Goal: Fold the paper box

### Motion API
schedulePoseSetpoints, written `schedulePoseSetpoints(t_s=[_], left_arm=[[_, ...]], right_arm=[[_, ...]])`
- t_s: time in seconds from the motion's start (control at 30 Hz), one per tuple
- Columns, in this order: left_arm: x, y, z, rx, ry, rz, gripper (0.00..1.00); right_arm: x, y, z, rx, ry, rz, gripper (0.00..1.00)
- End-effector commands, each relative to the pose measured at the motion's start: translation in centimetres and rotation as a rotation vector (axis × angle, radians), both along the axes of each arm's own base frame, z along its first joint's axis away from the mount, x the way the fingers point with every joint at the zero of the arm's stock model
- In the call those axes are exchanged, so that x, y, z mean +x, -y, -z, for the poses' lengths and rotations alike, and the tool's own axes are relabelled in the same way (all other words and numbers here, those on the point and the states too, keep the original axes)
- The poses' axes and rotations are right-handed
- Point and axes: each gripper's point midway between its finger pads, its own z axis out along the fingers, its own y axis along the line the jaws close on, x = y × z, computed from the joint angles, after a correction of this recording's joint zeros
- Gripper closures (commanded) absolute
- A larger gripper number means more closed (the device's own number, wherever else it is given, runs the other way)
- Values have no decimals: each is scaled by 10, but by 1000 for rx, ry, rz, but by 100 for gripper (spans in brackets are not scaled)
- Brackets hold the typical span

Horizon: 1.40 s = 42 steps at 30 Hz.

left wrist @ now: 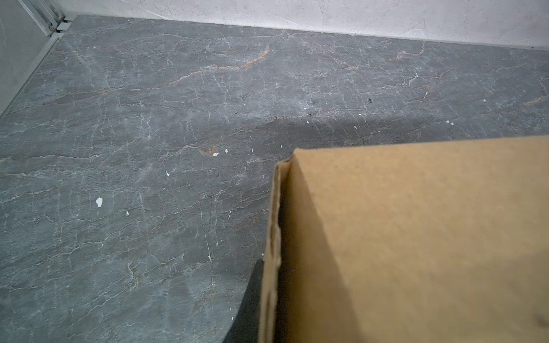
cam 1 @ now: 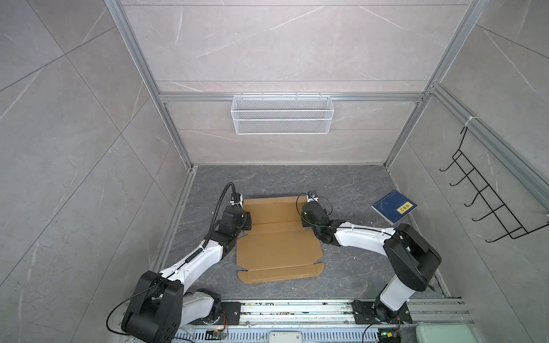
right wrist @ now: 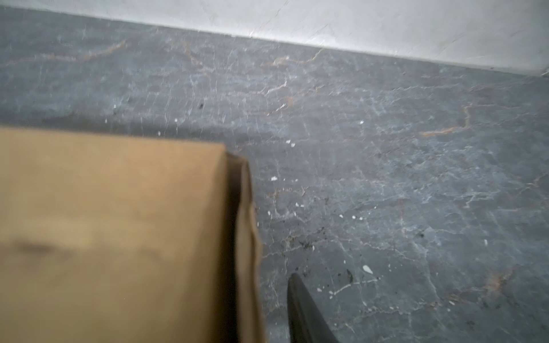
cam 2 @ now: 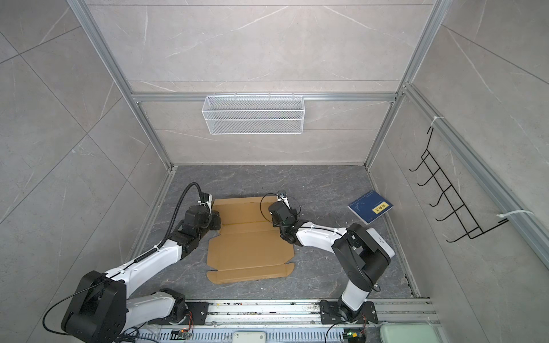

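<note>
The left gripper [cam 1: 248,222] seems to pinch the left edge of the brown cardboard paper box [cam 1: 276,246], which lies mostly flat on the grey stone floor [cam 1: 341,267] with nearly all folds left, and whether the right gripper [cam 1: 303,221] is open I cannot tell.

Book [cam 1: 393,207] — right of paper box [cam 1: 276,237].

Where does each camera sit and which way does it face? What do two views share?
Top view: high over the base, looking down at paper box, book; left arm, right arm.
Top view: beside it, same direction, same paper box.
Left wrist: low at its left edge, facing back wall; left finger.
Right wrist: low at its right edge, facing back wall; right finger.
Wrists share paper box, floor.
</note>
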Motion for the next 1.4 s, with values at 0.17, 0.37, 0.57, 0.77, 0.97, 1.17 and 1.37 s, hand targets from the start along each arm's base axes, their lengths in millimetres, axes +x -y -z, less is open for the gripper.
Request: schedulePoseSetpoints(t_s=[0.17,0.37,0.57,0.77,0.97,1.17,1.37], left_arm=[[20,-2,-44,-82,124,-60,100],[19,-3,-43,-81,122,-61,100],[18,-3,-43,-87,124,-64,100],[20,-3,-44,-90,120,-65,100],[22,-3,-51,-61,93,-65,100],[25,-1,-45,5,-37,-26,100],[29,9,-40,41,-152,59,100]], right_arm=[[-3,5,29,40,-75,39,65],[9,12,28,-55,-63,76,74],[12,34,24,-225,-51,153,85],[10,27,13,-196,-37,110,81],[-6,-2,-7,-24,-84,-40,57],[-28,-22,-34,83,-117,-216,46],[-46,-25,-71,176,-133,-343,37]])
